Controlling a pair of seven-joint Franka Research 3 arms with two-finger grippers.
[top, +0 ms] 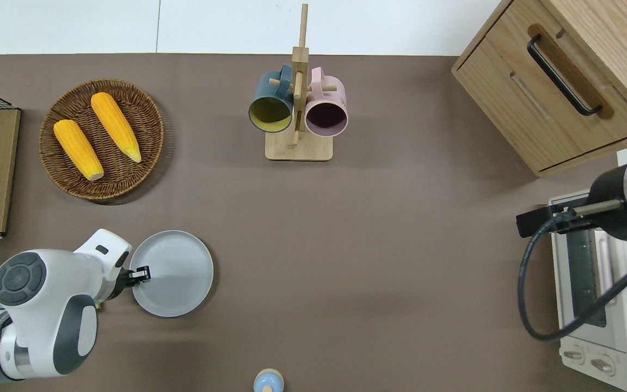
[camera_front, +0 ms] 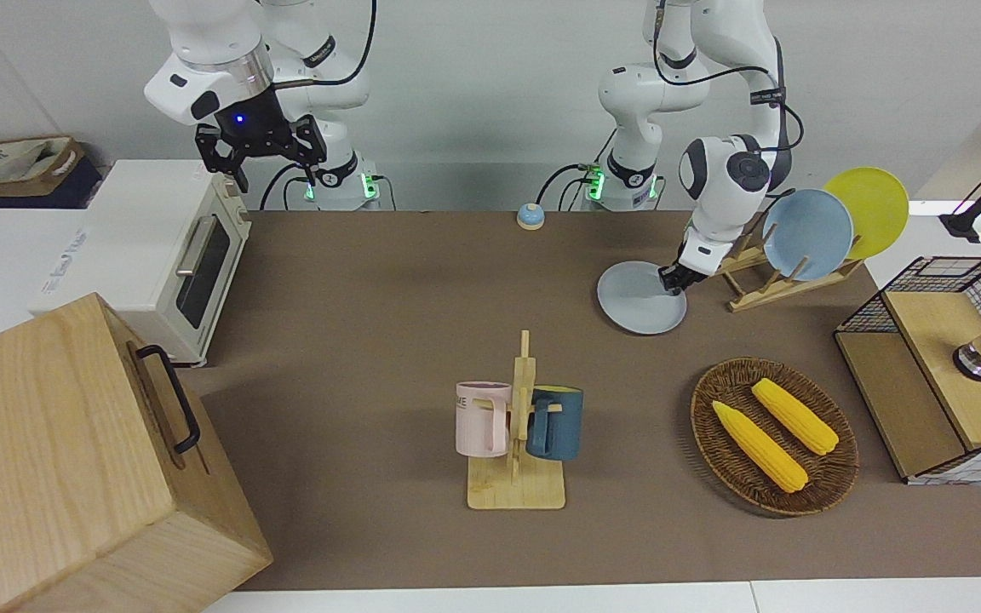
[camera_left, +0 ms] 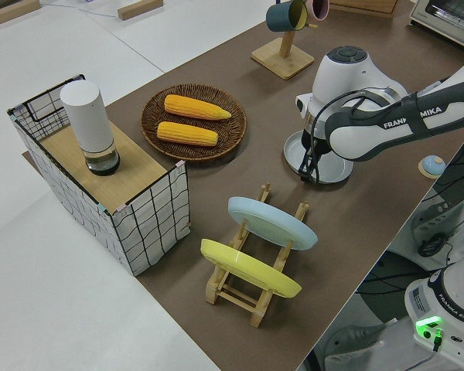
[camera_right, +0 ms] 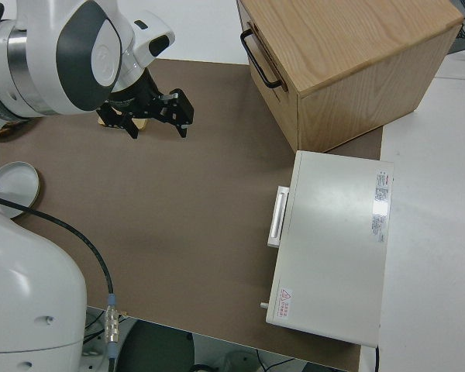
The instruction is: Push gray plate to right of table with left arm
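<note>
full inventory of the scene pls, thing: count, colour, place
gray plate: 1, pale gray, flat on table, left arm's end
rack plates: 2, sky-blue and yellow, upright in wooden rack
corn: 2, yellow, in wicker basket
mugs: 2, pink and dark teal, on wooden mug tree
bell: 1, blue, table edge nearest the robots
wooden cabinet: 1, right arm's end
toaster oven: 1, white, beside cabinet
wire crate: 1, left arm's end
left gripper: at gray plate's rim
right gripper: parked, open

Front cam faces robots across table; overhead looks straight down. Left side cam raised, diagonal. Right side cam close above right arm. All share the table.
</note>
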